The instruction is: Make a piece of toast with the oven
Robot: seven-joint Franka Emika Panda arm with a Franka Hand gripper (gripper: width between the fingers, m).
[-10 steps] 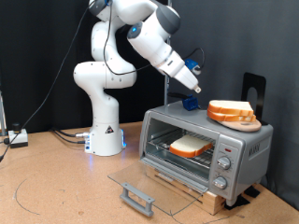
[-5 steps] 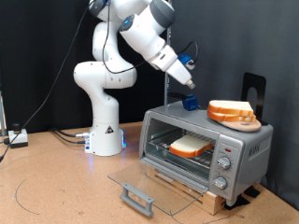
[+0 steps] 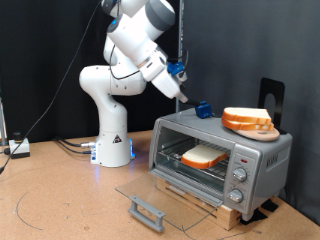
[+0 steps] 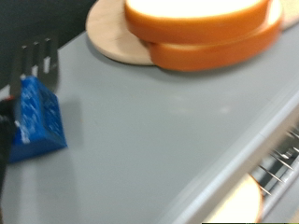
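Observation:
The silver-grey oven (image 3: 262, 152) stands at the exterior view's right with its glass door (image 3: 155, 192) folded down flat. The piece of toast (image 3: 205, 156) lies on the wire rack inside; its edge also shows in the wrist view (image 4: 238, 202). My gripper (image 3: 185, 96) hangs in the air above and to the exterior view's left of the oven's top, touching nothing, with nothing seen between its fingers. The fingers do not show clearly in the wrist view.
A stack of bread slices (image 3: 247, 120) (image 4: 201, 28) sits on a round wooden board on the oven's top (image 4: 159, 121). A small blue block (image 3: 204, 110) (image 4: 34, 121) stands on the top's corner. A dark panel (image 3: 272, 95) stands behind.
My gripper has moved towards the exterior view's left, away from the blue block and the oven's top. The toast, bread stack and door have not moved.

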